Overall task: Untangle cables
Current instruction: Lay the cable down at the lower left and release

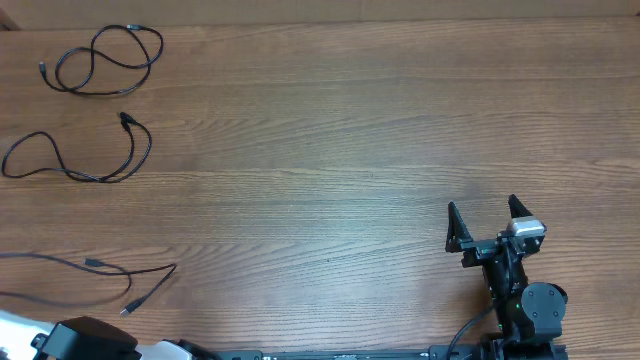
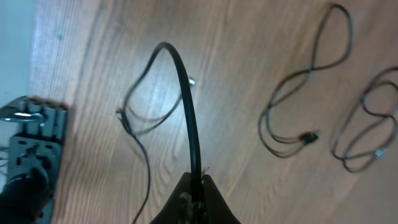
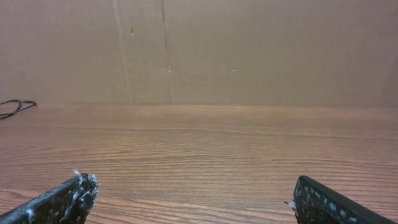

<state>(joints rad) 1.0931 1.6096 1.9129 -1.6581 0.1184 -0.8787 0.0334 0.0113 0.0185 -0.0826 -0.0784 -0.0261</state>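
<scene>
Counting three cables (image 1: 125, 120) lying apart, you had your left gripper (image 2: 196, 186) clamped on one, right gripper (image 1: 483, 206) spread wide.

— How's the right gripper (image 1: 483, 204)?
— Jaws spread wide, pointing forward, arm folded back over its base
— And the left gripper (image 2: 195, 190)?
— Jaws pinched together on a cable (image 2: 189, 118), wrist facing down

The right gripper (image 3: 193, 205) holds its fingers (image 3: 62, 202) wide apart over the wooden counter (image 3: 199, 149); a black cable (image 3: 15, 107) loops far left.
</scene>
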